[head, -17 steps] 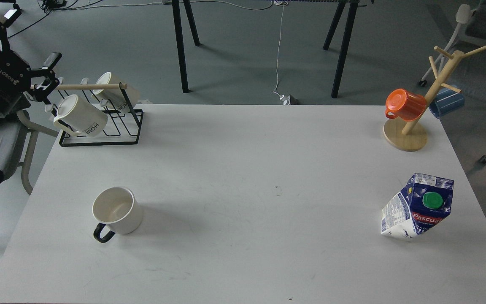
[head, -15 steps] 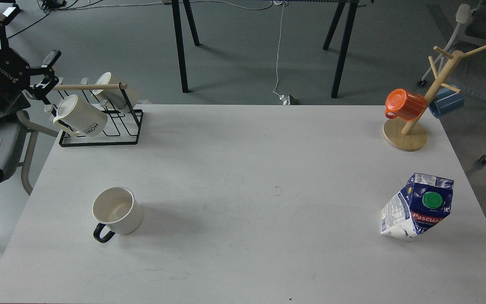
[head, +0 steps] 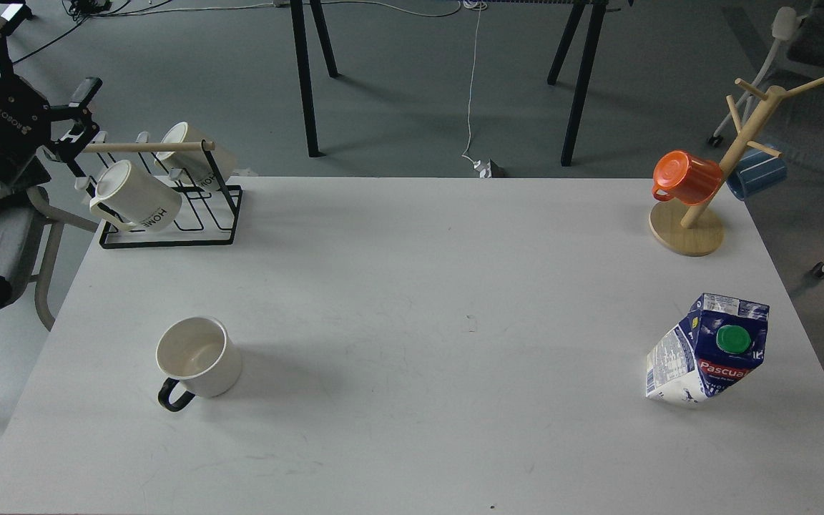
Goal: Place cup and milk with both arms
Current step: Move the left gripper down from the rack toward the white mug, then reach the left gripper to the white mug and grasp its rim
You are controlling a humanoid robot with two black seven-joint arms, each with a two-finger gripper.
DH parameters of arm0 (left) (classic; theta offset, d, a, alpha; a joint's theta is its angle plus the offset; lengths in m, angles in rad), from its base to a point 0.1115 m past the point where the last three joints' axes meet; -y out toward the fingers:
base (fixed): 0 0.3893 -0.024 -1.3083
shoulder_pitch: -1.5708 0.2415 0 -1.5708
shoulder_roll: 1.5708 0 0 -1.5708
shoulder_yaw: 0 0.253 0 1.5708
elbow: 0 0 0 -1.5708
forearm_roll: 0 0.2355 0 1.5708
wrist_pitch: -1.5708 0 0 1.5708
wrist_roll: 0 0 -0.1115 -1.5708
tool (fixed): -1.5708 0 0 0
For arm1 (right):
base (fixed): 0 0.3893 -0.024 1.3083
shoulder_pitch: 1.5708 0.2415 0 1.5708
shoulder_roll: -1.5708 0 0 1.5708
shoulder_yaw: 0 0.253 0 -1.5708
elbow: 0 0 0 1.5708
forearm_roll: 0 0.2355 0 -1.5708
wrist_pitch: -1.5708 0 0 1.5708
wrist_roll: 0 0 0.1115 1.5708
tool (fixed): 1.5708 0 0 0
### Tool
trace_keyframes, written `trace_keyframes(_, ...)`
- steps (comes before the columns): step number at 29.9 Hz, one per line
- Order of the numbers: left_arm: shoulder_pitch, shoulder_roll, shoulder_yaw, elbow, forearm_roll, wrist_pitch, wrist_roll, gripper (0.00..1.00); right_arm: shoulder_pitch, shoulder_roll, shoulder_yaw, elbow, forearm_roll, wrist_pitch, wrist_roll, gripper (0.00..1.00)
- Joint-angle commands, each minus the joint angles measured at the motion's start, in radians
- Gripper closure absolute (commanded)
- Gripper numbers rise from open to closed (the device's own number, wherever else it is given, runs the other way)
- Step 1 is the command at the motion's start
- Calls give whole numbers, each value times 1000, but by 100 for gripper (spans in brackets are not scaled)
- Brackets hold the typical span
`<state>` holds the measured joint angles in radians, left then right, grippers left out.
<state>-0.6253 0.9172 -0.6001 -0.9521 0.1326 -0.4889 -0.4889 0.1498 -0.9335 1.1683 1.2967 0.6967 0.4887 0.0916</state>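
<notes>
Both items untouched: cup point(head: 199, 357) stands front-left on the table point(head: 412, 286), milk point(head: 709, 350) front-right. My left gripper point(head: 79, 114) hovers far off, jaws spread, empty; right gripper out of sight.

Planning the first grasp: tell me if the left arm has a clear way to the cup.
Probably yes. The left pincer is up by the mug rack, well back from the cup; the rack with its mugs lies between, then only bare table, and the cup stands alone, rim up.

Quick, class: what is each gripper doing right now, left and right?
Left gripper: open, holding nothing, off the table's far left.
Right gripper: not in view.
</notes>
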Motion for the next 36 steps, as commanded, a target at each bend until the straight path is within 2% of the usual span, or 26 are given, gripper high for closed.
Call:
trace_keyframes(1, -36, 69, -12, 1, 261, 0, 0, 0, -7, 1, 2, 6, 3, 0, 17, 1)
trace_keyframes(4, -89, 75, -10, -4, 642, 0, 0, 0, -15, 7, 2, 6, 1, 0, 46, 1)
trace_keyframes(8, -93, 83, -4, -63, 1112, 1, 0, 0, -22, 7, 2, 9, 3, 0, 51, 1)
trace_keyframes(11, -48, 141, 22, -161, 1321, 200, 0, 0, -24, 7, 5, 9, 3, 0, 51, 1)
trace_keyframes(16, 58, 252, 137, -307, 1531, 433, 0, 0, -26, 7, 8, 9, 3, 0, 51, 1)
trace_keyframes(23, 128, 258, 310, -307, 1664, 736, 0, 0, -32, 7, 4, 10, 3, 0, 51, 2)
trace_keyframes(26, 165, 227, 324, -291, 1665, 744, 0, 0, -39, 7, 4, 15, 3, 0, 51, 2)
trace_keyframes(30, 196, 155, 329, -196, 1673, 745, 0, 0, -45, 7, 5, 15, 3, 0, 51, 2)
trace_keyframes(36, 199, 86, 333, -130, 1691, 737, 0, 0, -53, 7, 7, 15, 3, 0, 53, 2)
